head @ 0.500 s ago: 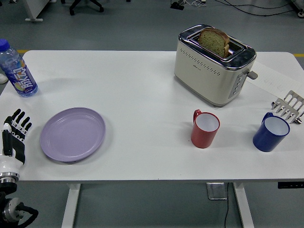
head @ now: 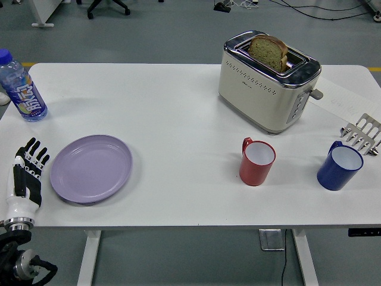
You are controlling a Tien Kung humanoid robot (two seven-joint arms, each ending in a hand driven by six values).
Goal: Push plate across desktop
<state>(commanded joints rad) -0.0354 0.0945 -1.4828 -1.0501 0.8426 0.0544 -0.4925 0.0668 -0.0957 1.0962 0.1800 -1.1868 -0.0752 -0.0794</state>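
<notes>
A lilac plate (head: 91,168) lies flat on the white table (head: 178,131) at the near left. My left hand (head: 28,164) is just left of the plate, over the table's left edge, fingers straight and spread, holding nothing. A small gap shows between the fingertips and the plate's left rim. The right arm is out of view.
A water bottle (head: 21,88) stands at the far left. A cream toaster (head: 268,83) with a bread slice stands at the back right. A red mug (head: 257,161) and a blue mug (head: 340,167) stand to the right, with metal tongs (head: 362,134) near the right edge.
My left hand has moved right, closer to the plate's left rim. The plate has not moved.
</notes>
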